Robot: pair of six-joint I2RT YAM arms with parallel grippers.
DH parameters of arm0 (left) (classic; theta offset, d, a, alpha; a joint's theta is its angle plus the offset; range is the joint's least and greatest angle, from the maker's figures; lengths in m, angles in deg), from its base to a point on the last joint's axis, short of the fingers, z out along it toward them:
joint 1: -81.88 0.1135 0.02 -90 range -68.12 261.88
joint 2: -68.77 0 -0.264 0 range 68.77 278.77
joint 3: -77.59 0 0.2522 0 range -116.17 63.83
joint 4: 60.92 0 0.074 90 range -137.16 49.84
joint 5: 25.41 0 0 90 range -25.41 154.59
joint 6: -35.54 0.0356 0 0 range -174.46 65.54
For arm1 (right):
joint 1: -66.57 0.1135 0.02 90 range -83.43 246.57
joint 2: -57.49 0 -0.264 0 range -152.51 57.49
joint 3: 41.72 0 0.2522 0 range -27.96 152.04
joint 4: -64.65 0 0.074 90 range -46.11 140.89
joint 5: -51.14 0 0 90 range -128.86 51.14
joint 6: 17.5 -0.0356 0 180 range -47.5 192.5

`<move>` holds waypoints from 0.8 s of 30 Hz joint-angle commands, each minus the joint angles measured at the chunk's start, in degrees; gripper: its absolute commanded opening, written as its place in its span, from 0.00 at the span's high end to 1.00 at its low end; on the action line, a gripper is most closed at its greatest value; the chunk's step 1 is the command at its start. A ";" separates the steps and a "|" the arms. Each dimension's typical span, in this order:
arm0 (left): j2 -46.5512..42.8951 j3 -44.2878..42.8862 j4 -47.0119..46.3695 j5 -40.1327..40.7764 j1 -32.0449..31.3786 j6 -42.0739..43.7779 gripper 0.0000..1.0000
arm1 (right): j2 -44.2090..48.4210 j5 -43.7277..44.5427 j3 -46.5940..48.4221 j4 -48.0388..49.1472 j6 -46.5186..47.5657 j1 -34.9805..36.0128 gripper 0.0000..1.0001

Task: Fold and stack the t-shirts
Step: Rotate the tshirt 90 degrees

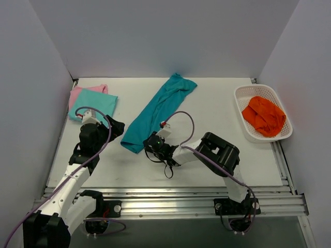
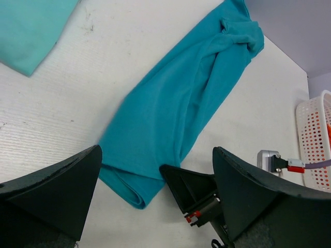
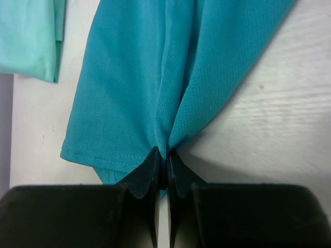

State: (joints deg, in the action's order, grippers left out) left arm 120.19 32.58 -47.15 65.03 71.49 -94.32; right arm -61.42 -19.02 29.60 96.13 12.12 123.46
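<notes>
The right claw [image 3: 164, 158] was pinched shut on the near hem of the teal shirt [image 1: 158, 111], which lay as a long, narrow folded strip slanting across the middle of the table [image 1: 217, 103]. The left claw [image 1: 115, 127] stood wide open with nothing in it, just left of the strip's near end. The aqua shirt [image 1: 94, 105] lay folded at the far left, on top of the pink shirt [image 1: 77, 93]. A basket [image 1: 239, 101] holding orange cloth [image 1: 264, 116] sat at the right.
</notes>
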 commanded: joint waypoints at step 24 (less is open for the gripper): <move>-5.53 7.25 6.92 2.19 -23.69 -8.57 0.00 | 46.75 25.61 -11.95 -64.03 -11.60 4.64 0.00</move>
State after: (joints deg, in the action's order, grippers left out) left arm 116.75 40.23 -42.80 65.49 50.24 -101.03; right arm -14.56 1.31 13.09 41.42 1.98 127.48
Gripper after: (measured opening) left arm 0.997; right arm 0.996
